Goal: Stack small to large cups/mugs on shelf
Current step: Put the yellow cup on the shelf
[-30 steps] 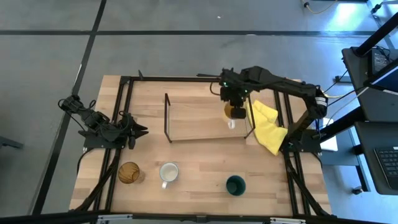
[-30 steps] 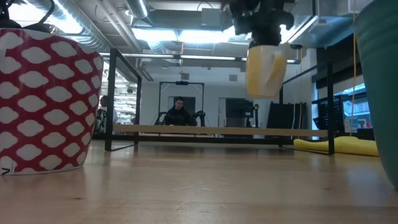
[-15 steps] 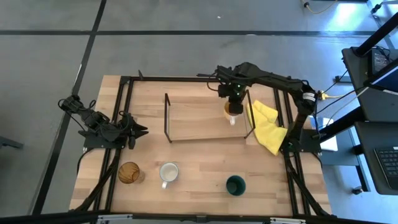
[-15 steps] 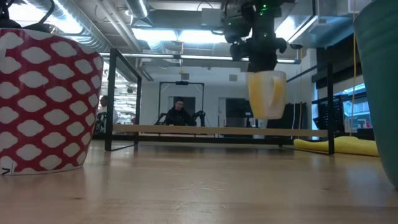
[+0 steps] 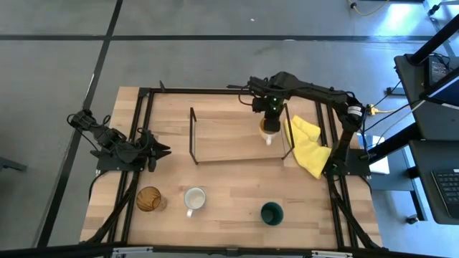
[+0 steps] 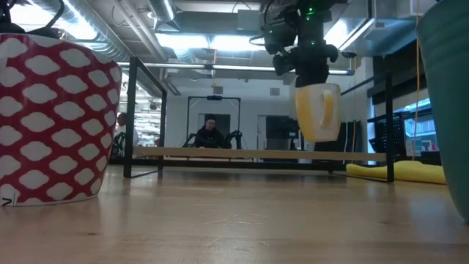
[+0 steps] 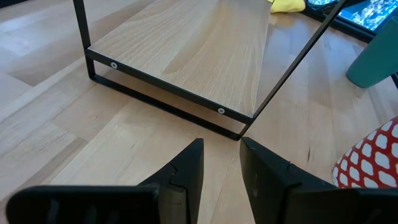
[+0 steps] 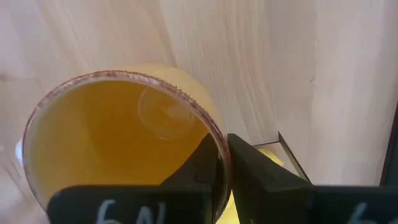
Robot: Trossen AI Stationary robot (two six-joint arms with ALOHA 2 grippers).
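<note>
My right gripper [image 5: 268, 115] is shut on the orange-inside mug [image 5: 267, 130], which hangs above the right end of the shelf [image 5: 229, 136]. In the low view the mug [image 6: 317, 111] is a little above the shelf's wooden board [image 6: 242, 152]. My left gripper [image 5: 162, 149] is open and empty at the table's left, its fingers well above the table top [image 7: 217, 171]. The amber tumbler [image 5: 149, 199], the white mug [image 5: 194, 198] and the dark green cup [image 5: 272, 213] stand on their bases in a row near the front edge. My right gripper holds the mug by the far side of its rim [image 8: 221, 147], one finger inside the mug and one outside. The fingers [image 8: 249, 169] come from above, pointing down. The mug hangs below them nearly upright, mouth up, clear of the shelf board, its white handle [image 5: 269, 140] toward the near edge.
A yellow cloth [image 5: 308, 147] lies just right of the shelf. The shelf's black wire end frames [image 5: 192, 135] stand up at both ends. From the side the white mug shows a red and white pattern [image 6: 51, 117]. A person [image 6: 210, 132] sits far behind the table.
My right gripper has gone down with the orange-inside mug toward the shelf board, still shut on its rim. The mug stays upright and clear of the board.
</note>
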